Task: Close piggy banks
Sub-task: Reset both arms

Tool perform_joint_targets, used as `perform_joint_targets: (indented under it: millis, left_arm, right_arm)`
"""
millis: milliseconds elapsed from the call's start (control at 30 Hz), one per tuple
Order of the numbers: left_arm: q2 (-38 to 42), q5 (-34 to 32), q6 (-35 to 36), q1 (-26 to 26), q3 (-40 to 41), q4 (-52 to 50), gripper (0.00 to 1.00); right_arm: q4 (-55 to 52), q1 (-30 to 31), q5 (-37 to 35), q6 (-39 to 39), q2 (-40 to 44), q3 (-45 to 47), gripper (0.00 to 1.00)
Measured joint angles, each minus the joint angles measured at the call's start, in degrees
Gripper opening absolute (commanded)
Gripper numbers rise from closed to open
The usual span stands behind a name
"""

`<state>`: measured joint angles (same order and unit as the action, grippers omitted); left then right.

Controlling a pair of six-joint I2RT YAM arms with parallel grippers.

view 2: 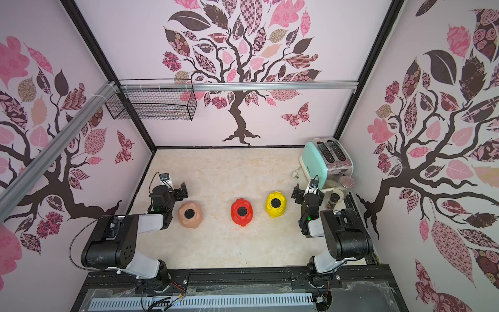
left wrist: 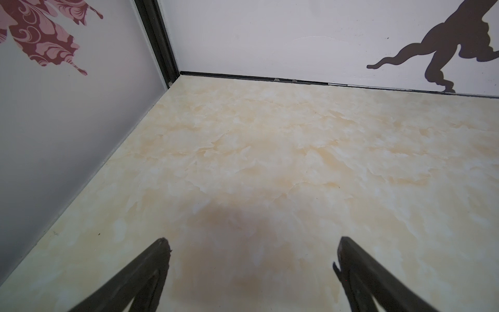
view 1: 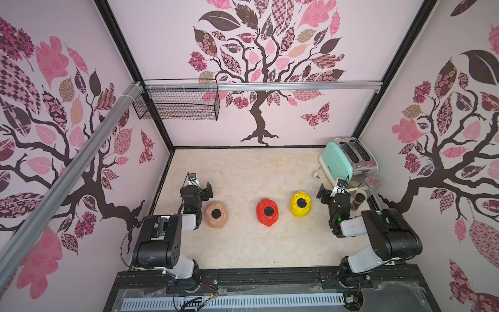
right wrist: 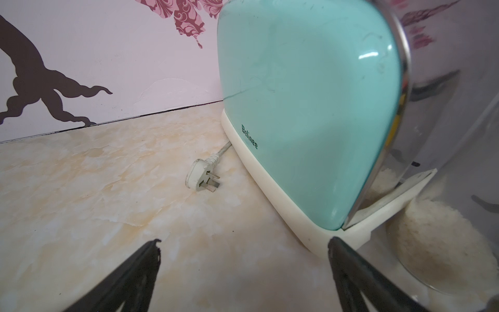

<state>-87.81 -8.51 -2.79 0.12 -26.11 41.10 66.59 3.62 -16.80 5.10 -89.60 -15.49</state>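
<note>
Three piggy banks lie belly-up in a row on the marble table in both top views: peach-pink (view 1: 216,215) (view 2: 190,215), red (view 1: 267,212) (view 2: 242,212) and yellow (view 1: 300,204) (view 2: 276,204). Each shows a black round disc in its belly. My left gripper (view 1: 200,190) (left wrist: 253,243) hovers open just behind and left of the peach-pink one, with only bare table between its fingers. To the right of the yellow bank, my right gripper (view 1: 331,193) (right wrist: 244,243) is open and empty, facing the toaster. Neither wrist view shows a bank.
A mint-green toaster (view 1: 347,159) (right wrist: 305,108) stands at the back right, its white plug (right wrist: 201,178) lying loose on the table. A jar of white grains (view 1: 371,185) and a dark spice bottle (view 1: 359,201) stand by the right gripper. A wire basket (view 1: 178,104) hangs on the back wall.
</note>
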Motion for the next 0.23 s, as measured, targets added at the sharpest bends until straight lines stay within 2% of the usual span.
perform_joint_targets:
  millis: [233]
  left_arm:
    - [-0.3,1.5,-0.2,1.4,-0.8,-1.4,0.98]
  right_arm:
    - [0.0,0.0,0.0,0.0,0.0,0.0,1.0]
